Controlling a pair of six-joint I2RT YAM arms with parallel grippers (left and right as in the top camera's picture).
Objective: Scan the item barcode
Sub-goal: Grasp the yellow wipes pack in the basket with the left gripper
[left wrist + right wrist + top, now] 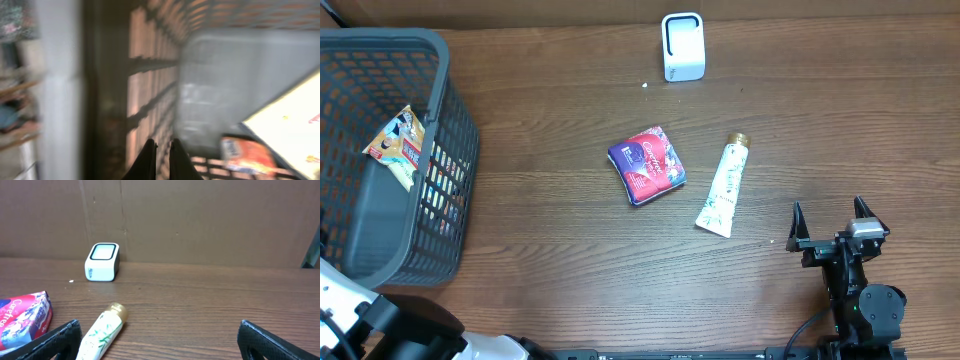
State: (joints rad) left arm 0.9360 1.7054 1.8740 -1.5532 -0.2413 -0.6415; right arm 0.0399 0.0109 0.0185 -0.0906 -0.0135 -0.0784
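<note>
A white barcode scanner (682, 46) stands at the table's far edge, also seen in the right wrist view as the scanner (102, 261). A purple-and-red pouch (648, 165) and a white tube with a gold cap (724, 187) lie mid-table. My right gripper (828, 215) rests open to the right of the tube (102, 332), with nothing between its fingers (60, 340). My left gripper (162, 145) is shut and empty, close to the basket's mesh wall (150, 75). That view is blurred and shows an orange packet (247, 155).
A dark plastic basket (450, 150) fills the left side and holds a snack packet (398, 145). A cardboard wall (200, 220) backs the table. The left arm's body (360, 320) shows at the bottom left corner.
</note>
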